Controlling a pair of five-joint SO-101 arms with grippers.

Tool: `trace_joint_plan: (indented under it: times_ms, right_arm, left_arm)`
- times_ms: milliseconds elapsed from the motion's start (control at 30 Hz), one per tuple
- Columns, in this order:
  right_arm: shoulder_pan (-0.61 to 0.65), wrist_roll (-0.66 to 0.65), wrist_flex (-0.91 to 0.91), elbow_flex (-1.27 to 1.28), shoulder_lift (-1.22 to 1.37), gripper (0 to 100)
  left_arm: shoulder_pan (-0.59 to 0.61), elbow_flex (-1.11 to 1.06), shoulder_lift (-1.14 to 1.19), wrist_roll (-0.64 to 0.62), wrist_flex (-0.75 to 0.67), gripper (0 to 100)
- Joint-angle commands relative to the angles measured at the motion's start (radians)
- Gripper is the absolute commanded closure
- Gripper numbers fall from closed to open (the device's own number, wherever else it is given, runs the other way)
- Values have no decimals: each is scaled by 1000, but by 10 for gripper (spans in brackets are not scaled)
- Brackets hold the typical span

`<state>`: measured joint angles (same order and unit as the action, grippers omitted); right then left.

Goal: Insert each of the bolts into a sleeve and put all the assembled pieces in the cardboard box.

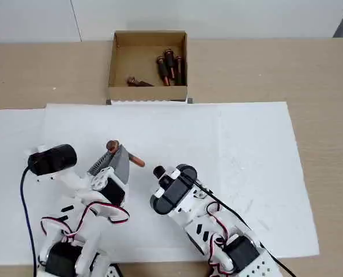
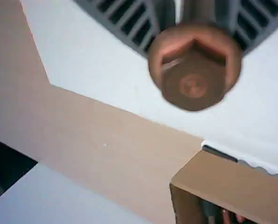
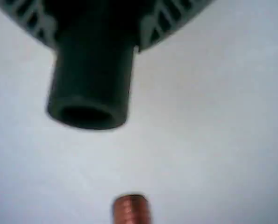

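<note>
The left jaws pinch a copper bolt [image 1: 112, 146] across its shank, just below the hex head. The right jaws grip a black sleeve [image 1: 158, 172] at its rear, and its open mouth faces the bolt's threaded tip, just apart. Both are well short of the cardboard box [image 1: 148, 92], on its near side. The bolt is probably stiff, smooth metal and the sleeve a light, rigid tube, so firm side grips suit both. Assembled pieces [image 1: 170, 66] lie inside the box. A white sheet [image 1: 246, 150] covers the table [image 1: 321, 75] up to the box, with a pale wall [image 1: 217, 17] beyond it.
</note>
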<state>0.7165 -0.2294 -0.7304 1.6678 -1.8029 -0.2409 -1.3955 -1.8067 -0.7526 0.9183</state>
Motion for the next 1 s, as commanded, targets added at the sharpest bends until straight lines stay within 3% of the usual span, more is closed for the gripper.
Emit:
trace_joint_plan:
  times_ms: [0, 233, 967]
  right_arm:
    - [8, -20, -4, 15, -8, 996]
    - [2, -87, -4, 15, -8, 996]
    - [10, -92, 5, 12, -10, 996]
  left_arm:
    - [-14, 31, -11, -3, 5, 995]
    - [-72, 31, -11, -3, 3, 995]
    - [-149, 24, -11, -3, 3, 995]
